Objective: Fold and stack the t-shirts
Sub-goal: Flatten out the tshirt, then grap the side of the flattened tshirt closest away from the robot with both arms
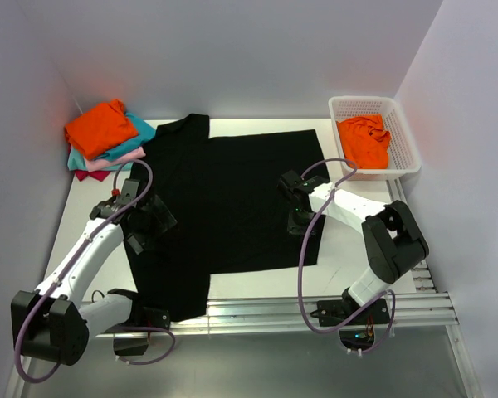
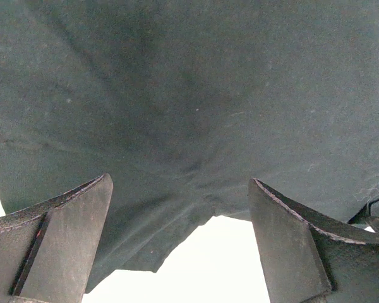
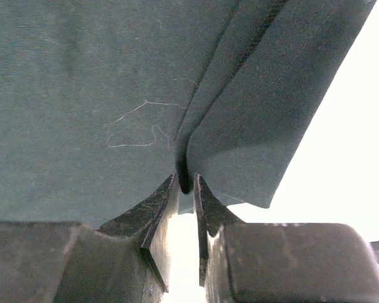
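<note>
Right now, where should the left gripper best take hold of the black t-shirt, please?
Probably the black t-shirt's free left edge, under the open left gripper, approached from the outer left: the cloth lies flat there and borders bare table, so a finger can slide under.

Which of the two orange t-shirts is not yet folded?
The orange t-shirt crumpled in the white basket; the other orange one lies folded, far left.
</note>
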Available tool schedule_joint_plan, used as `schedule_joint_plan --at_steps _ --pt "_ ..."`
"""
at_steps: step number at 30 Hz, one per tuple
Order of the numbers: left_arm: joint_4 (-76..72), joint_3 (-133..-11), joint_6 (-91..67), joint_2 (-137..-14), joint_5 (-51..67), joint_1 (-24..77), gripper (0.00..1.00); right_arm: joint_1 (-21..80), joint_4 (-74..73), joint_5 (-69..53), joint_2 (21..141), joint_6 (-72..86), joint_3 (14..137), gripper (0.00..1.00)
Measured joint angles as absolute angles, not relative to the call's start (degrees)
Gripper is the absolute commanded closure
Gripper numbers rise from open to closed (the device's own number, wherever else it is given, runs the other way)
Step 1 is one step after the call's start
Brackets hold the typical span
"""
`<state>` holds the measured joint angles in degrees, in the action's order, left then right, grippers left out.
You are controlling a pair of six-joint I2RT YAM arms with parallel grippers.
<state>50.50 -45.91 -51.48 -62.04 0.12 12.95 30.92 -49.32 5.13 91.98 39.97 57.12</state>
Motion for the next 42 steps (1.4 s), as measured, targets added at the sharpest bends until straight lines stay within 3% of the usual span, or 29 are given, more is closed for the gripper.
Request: schedule_joint_plan --at_steps 4,8,16,32,34,37,42 --pt "49.89 -46.83 -50.50 -63.99 0.12 12.95 0.05 30.98 -50.06 5.61 91.44 40.29 57.69 0.83" --pt "49.36 -48.10 -49.63 -66.17 0.14 12.95 0.05 30.98 -50.83 6.04 91.42 40.82 57.71 1.00" --pt "49.06 -49.52 -47.16 -67.90 0.14 12.95 0.05 30.98 -52.34 7.11 89.52 41.74 57.63 1.00" --pt "57.63 -47.66 -41.45 -67.16 0.69 15.14 0.06 27.68 -57.87 12.03 74.65 42.76 52.25 1.00" --pt "59.81 -46.11 -41.65 -65.82 1.98 16.45 0.09 25.56 -58.13 12.21 73.97 42.76 51.29 1.00" --pt "64.31 -45.63 -42.00 -63.90 3.29 17.19 0.25 20.62 -57.80 11.27 73.03 42.72 49.58 1.00" --pt "70.48 -48.10 -41.52 -62.83 6.85 18.06 0.30 12.47 -56.12 8.27 73.10 42.17 47.55 1.00"
